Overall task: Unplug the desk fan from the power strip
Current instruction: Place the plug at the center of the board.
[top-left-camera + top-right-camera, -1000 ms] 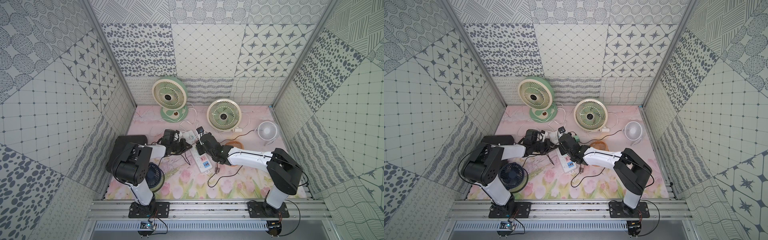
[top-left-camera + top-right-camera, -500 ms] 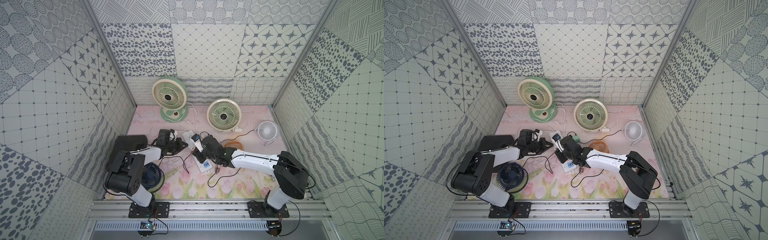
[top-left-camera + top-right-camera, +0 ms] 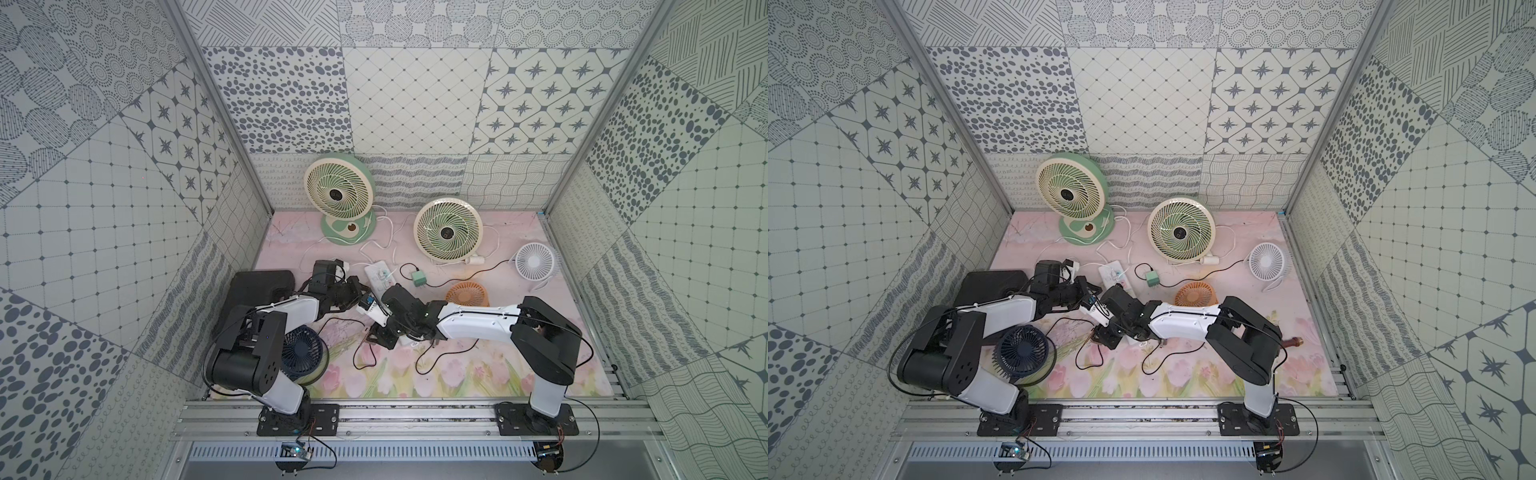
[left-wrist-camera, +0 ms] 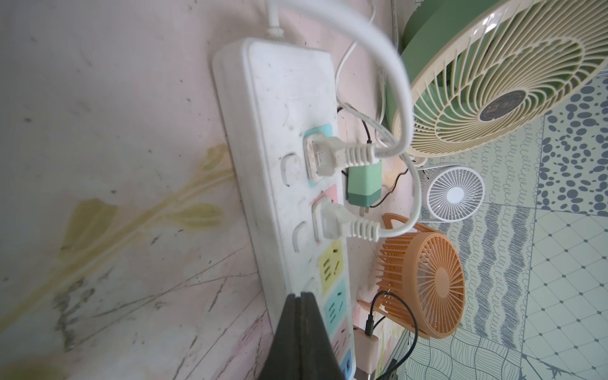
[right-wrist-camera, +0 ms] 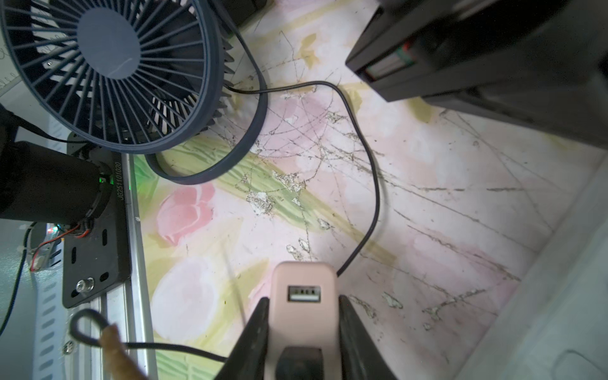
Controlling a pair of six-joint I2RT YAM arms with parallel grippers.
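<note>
A tall green fan point(image 3: 338, 194) stood by the back wall, with a low green fan point(image 3: 448, 230) beside it. A white fan point(image 3: 536, 261) sat near the right wall and an orange fan point(image 3: 467, 294) nearer the front. A green adapter point(image 3: 417, 277) lay loose on the floral mat point(image 3: 457, 374). A black box point(image 3: 259, 282) sat at the left.

The white power strip point(image 4: 279, 131) lies flat with two white plugs point(image 4: 332, 154) in its blue and pink sockets, while the pink USB adapter point(image 5: 304, 279), its black cable point(image 5: 371, 171) running to the navy desk fan point(image 5: 112, 65), sits pinched in my right gripper point(image 5: 302, 299) just beside the strip.
</note>
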